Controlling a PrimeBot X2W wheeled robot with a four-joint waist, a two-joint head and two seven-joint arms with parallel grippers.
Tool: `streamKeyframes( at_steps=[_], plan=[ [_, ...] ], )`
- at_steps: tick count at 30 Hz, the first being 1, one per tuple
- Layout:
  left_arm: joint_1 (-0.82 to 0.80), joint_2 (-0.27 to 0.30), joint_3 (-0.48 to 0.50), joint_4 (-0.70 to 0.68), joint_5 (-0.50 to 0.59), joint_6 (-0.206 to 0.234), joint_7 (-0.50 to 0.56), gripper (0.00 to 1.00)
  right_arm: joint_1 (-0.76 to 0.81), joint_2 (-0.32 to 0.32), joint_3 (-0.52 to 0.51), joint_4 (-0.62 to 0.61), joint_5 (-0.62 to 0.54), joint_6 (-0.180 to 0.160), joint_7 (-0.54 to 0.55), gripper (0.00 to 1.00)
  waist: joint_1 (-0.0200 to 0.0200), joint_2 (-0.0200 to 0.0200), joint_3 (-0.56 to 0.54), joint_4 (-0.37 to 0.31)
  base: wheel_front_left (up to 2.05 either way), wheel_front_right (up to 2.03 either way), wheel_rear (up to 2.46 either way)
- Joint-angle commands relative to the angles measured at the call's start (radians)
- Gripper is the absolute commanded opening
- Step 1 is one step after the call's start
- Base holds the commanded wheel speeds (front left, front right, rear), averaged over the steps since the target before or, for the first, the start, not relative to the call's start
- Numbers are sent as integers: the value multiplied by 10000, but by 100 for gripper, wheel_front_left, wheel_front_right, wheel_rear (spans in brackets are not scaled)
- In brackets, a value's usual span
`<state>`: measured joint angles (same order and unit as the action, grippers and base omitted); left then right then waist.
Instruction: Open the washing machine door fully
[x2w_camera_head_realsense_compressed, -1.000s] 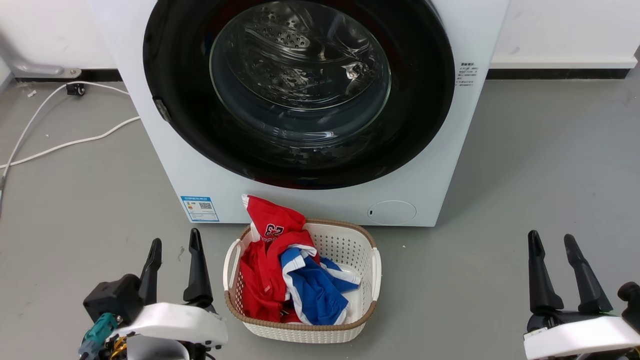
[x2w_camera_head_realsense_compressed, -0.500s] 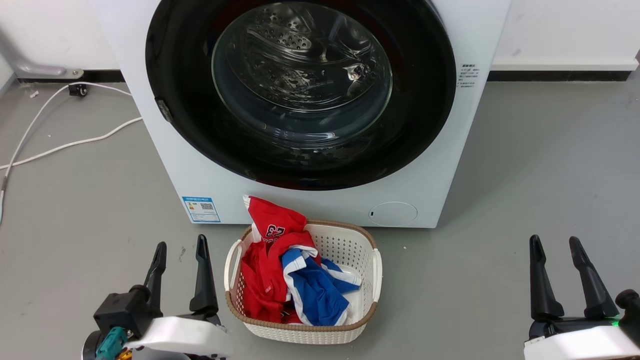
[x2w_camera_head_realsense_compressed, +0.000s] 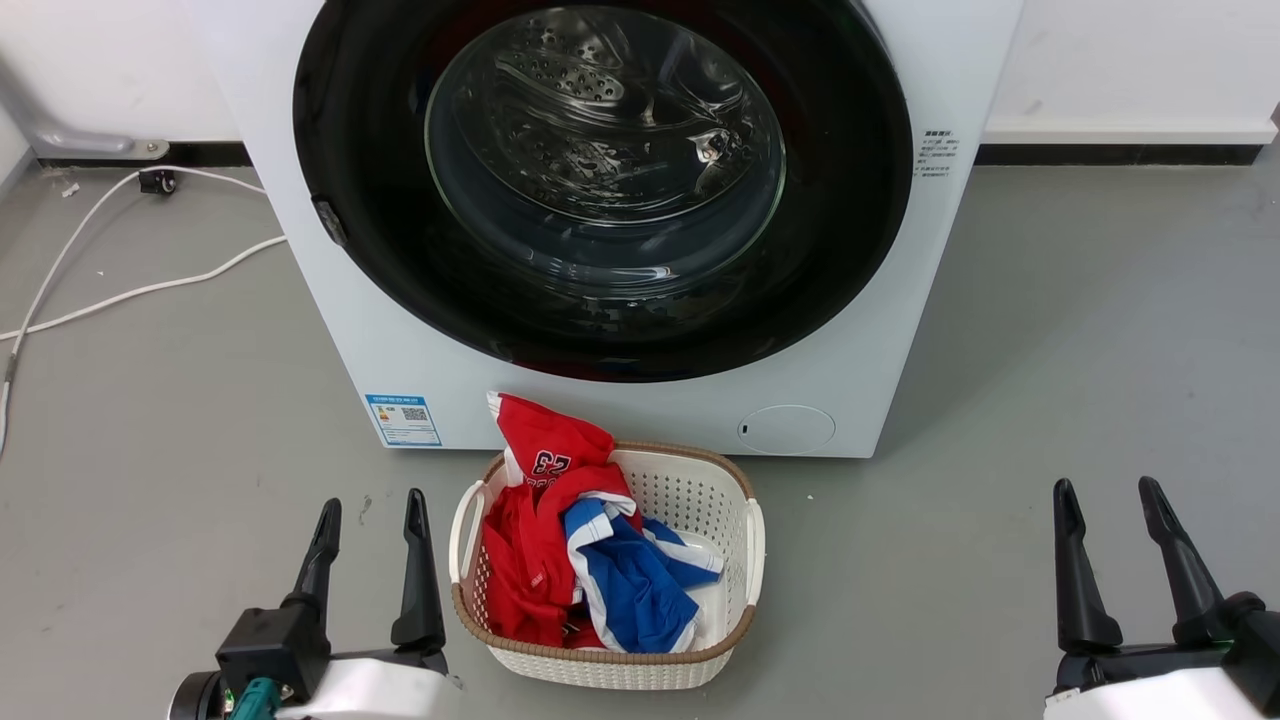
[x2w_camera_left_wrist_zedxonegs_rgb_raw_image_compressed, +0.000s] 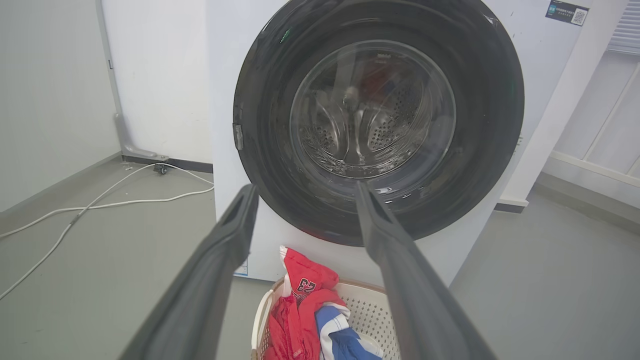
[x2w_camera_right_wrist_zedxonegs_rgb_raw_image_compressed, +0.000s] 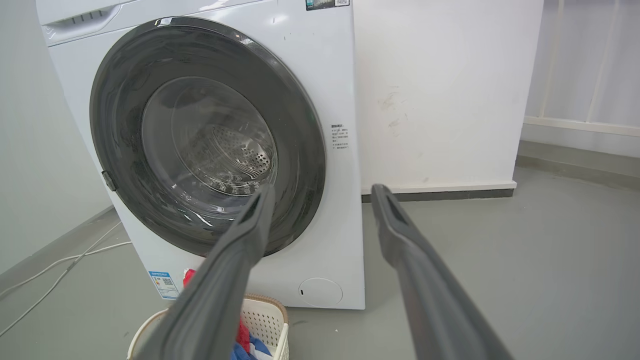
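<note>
The white washing machine (x2w_camera_head_realsense_compressed: 880, 330) stands straight ahead, its round glossy black door (x2w_camera_head_realsense_compressed: 380, 230) lying flat against the front, shut, with the steel drum visible through the glass centre. A small latch tab sits at the door's left edge. My left gripper (x2w_camera_head_realsense_compressed: 371, 502) hovers open low at the left, well short of the machine. My right gripper (x2w_camera_head_realsense_compressed: 1107, 490) is open at the lower right, also clear of it. The left wrist view faces the door (x2w_camera_left_wrist_zedxonegs_rgb_raw_image_compressed: 270, 100) between open fingers (x2w_camera_left_wrist_zedxonegs_rgb_raw_image_compressed: 235, 220). The right wrist view sees the door (x2w_camera_right_wrist_zedxonegs_rgb_raw_image_compressed: 125, 110) at an angle past its fingers (x2w_camera_right_wrist_zedxonegs_rgb_raw_image_compressed: 255, 215).
A white laundry basket (x2w_camera_head_realsense_compressed: 735, 620) with red and blue clothes sits on the floor just before the machine, between my grippers. White cables (x2w_camera_head_realsense_compressed: 120, 290) trail over the grey floor at the left. A wall (x2w_camera_right_wrist_zedxonegs_rgb_raw_image_compressed: 440, 90) runs behind and to the right.
My left gripper has drawn back and down toward the bottom edge, shifting slightly right. The right gripper has turned a little. The door has not moved.
</note>
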<state>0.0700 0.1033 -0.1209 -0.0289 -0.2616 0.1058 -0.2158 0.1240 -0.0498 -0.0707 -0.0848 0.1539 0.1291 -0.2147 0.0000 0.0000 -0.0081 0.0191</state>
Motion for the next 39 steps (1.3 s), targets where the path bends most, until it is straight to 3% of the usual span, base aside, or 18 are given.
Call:
streamKeyframes(
  at_steps=[1, 23, 39],
  plan=[
    [73, -33, 23, -33, 215, -27, -92, 100, 93, -15, 14, -114, -162, 22, -98, 100, 0, 0, -4, 2, 0, 0, 0],
    [441, -497, 544, 161, 1542, -638, -515, 100, 481, -7, 45, -208, -1384, 16, -514, 100, 0, 0, -56, 83, 0, 0, 0],
    [435, -527, 619, 470, 1236, -606, -509, 100, 474, -7, 28, 179, -732, 16, -509, 100, 0, 0, -20, 103, 0, 0, 0]
  ],
)
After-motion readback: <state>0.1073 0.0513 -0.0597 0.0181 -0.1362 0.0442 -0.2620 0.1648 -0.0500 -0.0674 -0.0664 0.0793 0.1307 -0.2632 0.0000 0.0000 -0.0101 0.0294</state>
